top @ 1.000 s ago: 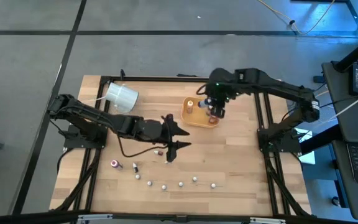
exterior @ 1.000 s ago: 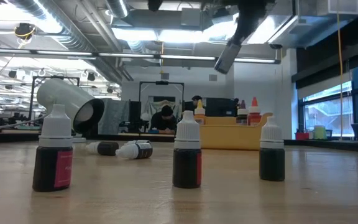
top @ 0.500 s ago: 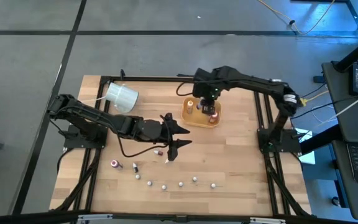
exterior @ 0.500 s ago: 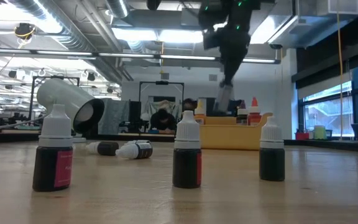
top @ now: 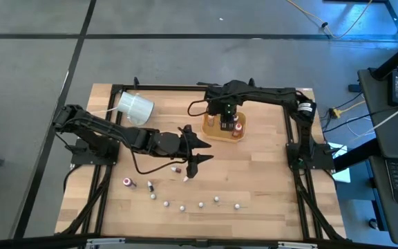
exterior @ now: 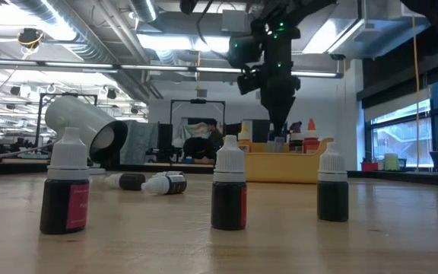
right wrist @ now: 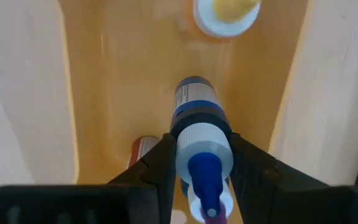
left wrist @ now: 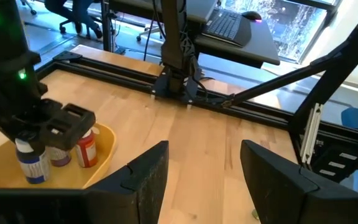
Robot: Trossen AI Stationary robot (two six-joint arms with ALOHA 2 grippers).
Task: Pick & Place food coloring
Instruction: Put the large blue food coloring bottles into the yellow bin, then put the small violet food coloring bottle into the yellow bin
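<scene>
Placement is the step in hand, as we judge it: our right gripper point(right wrist: 201, 163) is clenched on a blue-capped food coloring bottle point(right wrist: 199, 134) and hangs over the tray point(top: 221, 134), with the bottle pointing down into the tray's floor. To do it well, we should lower straight, keep the bottle upright, and steer it into the bare stretch of tray directly below the gripper, clear of the orange-capped bottle point(right wrist: 224, 14) standing beyond it and the red-capped bottle point(left wrist: 86, 146) just beside it. We should part the fingers only once the base sits flat, since such a narrow bottle would likely tip if dropped.

Our left gripper point(top: 191, 153) waits with its fingers spread, empty, above the surface; a fallen bottle point(top: 176, 168) lies just beside it and a row of upright bottles point(top: 200, 204) stands well apart toward the near edge.

Compared with a second ago, our right arm has swung its gripper from the tray's right end to over its middle and brought it lower in the level view, while the left arm has not moved.
</scene>
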